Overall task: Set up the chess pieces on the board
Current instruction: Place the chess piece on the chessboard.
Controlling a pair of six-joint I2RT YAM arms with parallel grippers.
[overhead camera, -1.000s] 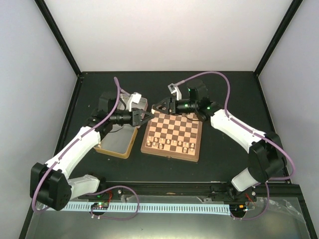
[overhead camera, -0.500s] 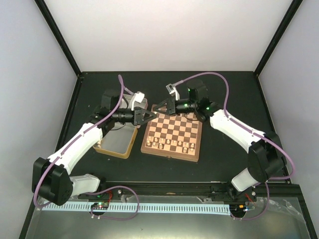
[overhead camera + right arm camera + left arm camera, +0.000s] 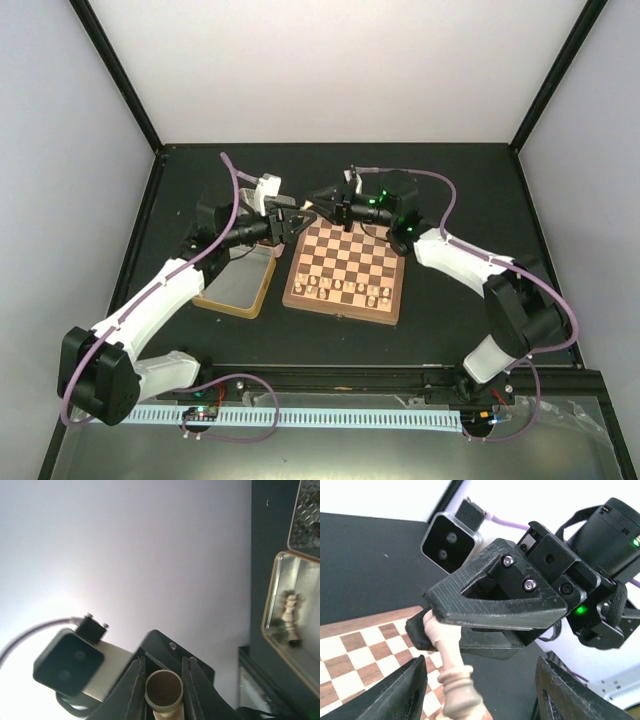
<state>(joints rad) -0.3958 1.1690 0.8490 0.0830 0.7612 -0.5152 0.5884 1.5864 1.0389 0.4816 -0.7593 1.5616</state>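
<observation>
Chessmen (image 3: 345, 291) of pale wood are standing in the near rows of the board (image 3: 350, 255). Farther back, above its far left corner, the right gripper (image 3: 162, 680) is clamping a pale piece (image 3: 451, 665), while the left gripper (image 3: 481, 672) is holding its fingers (image 3: 410, 690) apart around it.

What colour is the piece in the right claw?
The piece is pale cream; best in left wrist view.

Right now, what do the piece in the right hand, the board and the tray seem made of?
Chess piece: likely turned wood, pale cream, smooth and matt, with a ringed collar and a brownish felt-like pad under its base.
Board: wood, tan and dark squares, light border, faint sheen.
Tray: probably metal, with a silvery reflective floor and gold-toned sides.
</observation>
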